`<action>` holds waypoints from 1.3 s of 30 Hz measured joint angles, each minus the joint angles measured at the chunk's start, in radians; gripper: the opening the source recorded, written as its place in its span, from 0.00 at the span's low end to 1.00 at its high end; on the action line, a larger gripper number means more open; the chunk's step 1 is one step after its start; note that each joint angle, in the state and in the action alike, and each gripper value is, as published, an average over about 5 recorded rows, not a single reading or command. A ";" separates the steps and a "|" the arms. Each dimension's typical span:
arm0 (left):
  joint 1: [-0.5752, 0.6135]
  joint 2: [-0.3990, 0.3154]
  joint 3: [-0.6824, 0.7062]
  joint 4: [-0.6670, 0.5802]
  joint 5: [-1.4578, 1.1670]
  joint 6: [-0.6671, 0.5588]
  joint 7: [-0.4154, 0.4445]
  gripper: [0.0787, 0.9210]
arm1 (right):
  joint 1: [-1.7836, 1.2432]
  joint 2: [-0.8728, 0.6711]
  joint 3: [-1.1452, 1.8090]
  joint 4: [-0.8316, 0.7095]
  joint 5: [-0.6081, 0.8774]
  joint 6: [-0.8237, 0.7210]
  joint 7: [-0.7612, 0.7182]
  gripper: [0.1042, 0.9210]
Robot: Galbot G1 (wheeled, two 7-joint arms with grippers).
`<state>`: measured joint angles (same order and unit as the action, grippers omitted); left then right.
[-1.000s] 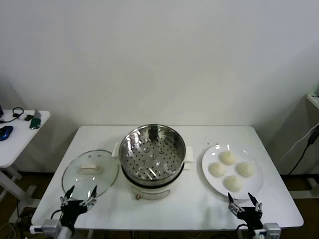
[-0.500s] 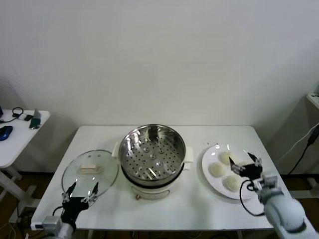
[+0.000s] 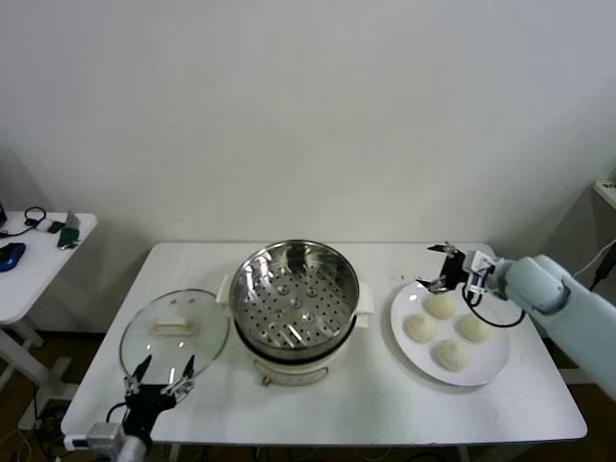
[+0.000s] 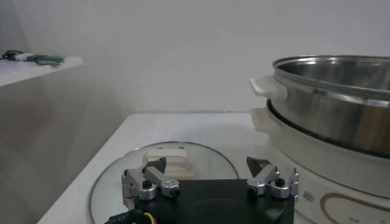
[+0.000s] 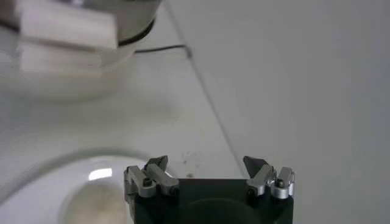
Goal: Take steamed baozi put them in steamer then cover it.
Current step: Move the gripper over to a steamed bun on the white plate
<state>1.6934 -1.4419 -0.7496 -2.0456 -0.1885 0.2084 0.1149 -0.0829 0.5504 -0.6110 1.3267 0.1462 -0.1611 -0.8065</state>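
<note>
Shiny perforated steel steamer (image 3: 295,298)

Steamer (image 3: 295,310) mid-table, cover (image 3: 174,333) to its left, plate (image 3: 486,366) of baozi (image 3: 441,305) right.

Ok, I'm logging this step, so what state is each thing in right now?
Steamer: uncovered, tray empty.
Glass lid: off, flat on the table left of the steamer.
Four baozi: all on the white plate.
Right hand: open, above the plate's far edge.
Left hand: open, idle near the lid.
</note>
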 measured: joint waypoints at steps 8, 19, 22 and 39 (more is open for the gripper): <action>-0.005 -0.002 -0.007 0.012 0.002 -0.005 0.003 0.88 | 0.262 0.060 -0.331 -0.188 0.012 0.080 -0.211 0.88; -0.011 -0.003 -0.019 0.011 0.000 -0.003 0.012 0.88 | 0.313 0.217 -0.442 -0.414 0.016 0.146 -0.310 0.88; -0.011 -0.004 -0.021 0.013 -0.001 -0.004 0.012 0.88 | 0.306 0.258 -0.447 -0.469 0.004 0.163 -0.320 0.88; -0.015 -0.011 -0.027 0.033 -0.015 -0.009 0.008 0.88 | 0.245 0.415 -0.411 -0.692 -0.115 0.219 -0.340 0.88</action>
<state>1.6780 -1.4534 -0.7761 -2.0125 -0.2033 0.1992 0.1234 0.1617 0.9652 -1.0222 0.6348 0.0313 0.0574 -1.1470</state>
